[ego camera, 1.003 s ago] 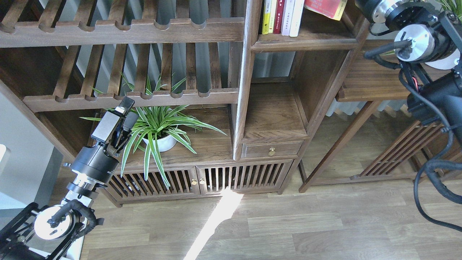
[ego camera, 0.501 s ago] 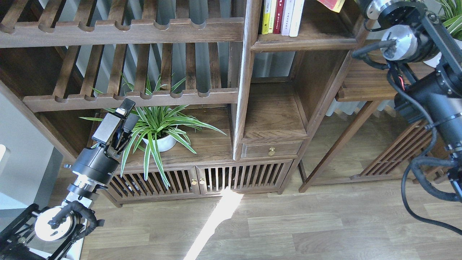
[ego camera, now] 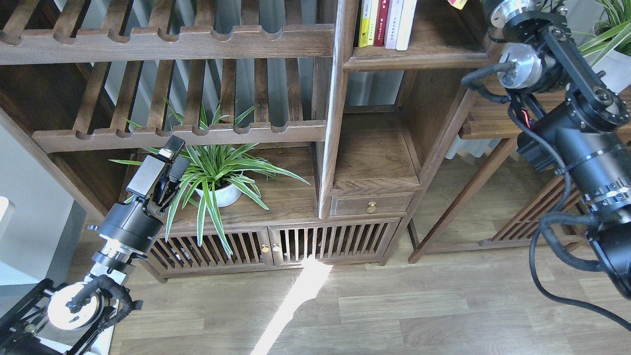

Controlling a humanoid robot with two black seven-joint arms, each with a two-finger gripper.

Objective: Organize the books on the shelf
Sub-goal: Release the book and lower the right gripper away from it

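The shelf is the dark board flooring the narrow cubby at the top middle. Several books stand upright at its left end: yellow, dark red and white spines. At the top edge above the shelf's right part, only a small yellow corner of a book shows; the rest of it is out of view. My right arm rises past the top edge beside it, so its gripper is out of view. My left gripper is low at the left, fingers together and empty, among the plant leaves. The pale booklet and the large white book do not show.
A spider plant in a white pot stands on the wide lower board. Slatted racks fill the upper left. An empty cubby with a small drawer lies below the shelf. A second potted plant is at the upper right.
My right arm has swung left and up, and the red book with the yellow edge has risen almost wholly past the top edge. The left arm has barely moved.
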